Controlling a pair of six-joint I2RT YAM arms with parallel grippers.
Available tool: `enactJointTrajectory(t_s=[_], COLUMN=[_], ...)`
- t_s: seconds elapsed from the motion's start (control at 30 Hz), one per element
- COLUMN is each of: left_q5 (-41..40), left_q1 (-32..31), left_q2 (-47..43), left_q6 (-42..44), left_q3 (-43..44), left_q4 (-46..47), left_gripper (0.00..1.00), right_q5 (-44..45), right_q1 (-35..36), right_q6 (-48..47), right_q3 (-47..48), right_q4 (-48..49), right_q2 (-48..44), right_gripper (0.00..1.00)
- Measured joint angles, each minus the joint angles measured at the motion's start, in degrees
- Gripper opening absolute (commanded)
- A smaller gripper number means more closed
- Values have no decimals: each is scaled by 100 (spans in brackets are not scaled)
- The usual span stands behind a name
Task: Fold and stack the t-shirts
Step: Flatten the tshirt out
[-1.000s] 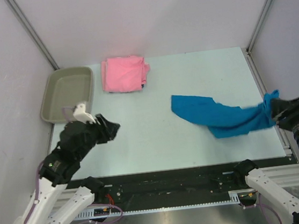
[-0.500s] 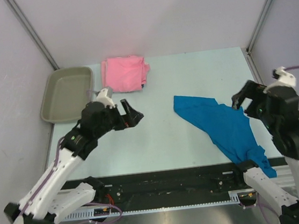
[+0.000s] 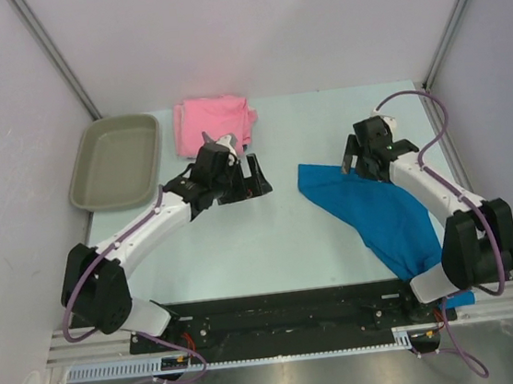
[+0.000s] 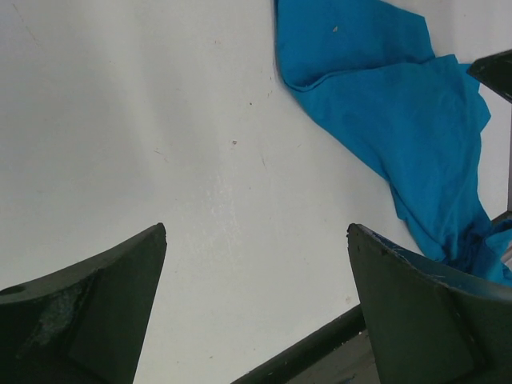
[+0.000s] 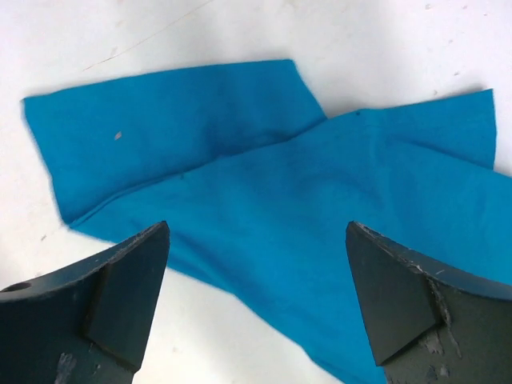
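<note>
A moment ago your right jaws held the blue t-shirt (image 3: 384,214) by its end, out past the right side of the table (image 3: 271,237). Now they have let go. They are wide apart with nothing in them, and they hang over the far corner of the shirt. The shirt lies in a long slanted strip, from the middle right of the table down to the near edge.

Your left arm (image 3: 149,227) has swung in from beside the tray (image 3: 84,179). Its left jaws are wide and hold nothing. They sit over bare table, just in front of the pink t-shirt (image 3: 214,125).

So I think the blue shirt is now laid down, but it is bunched and not flat. You may need to spread it before you fold it. The pink one looks folded already, at the far side next to the tray.

The near end of the blue shirt goes over the table edge, behind the bottom of the right arm (image 3: 432,186), so you cannot see it all. I cannot pick out its sleeves. There is a dark bit at the pink shirt's right edge that I cannot make out.
</note>
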Motion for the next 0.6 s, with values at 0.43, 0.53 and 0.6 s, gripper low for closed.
enactJointTrajectory(t_s=[0.43, 0.53, 0.6], left_q5=[348, 393, 422], left_q1=[0, 0, 0], left_q2=[61, 70, 74], left_q6=[-7, -4, -2], left_q3=[-568, -599, -599], left_q4=[468, 535, 579], left_gripper=[100, 100, 100], right_q5=[699, 710, 710], right_q1=[-898, -896, -890], right_q6=[192, 225, 249], right_q3=[-402, -413, -415], right_q4=[570, 654, 697], right_q2=[999, 1126, 1169], right_gripper=[75, 57, 50])
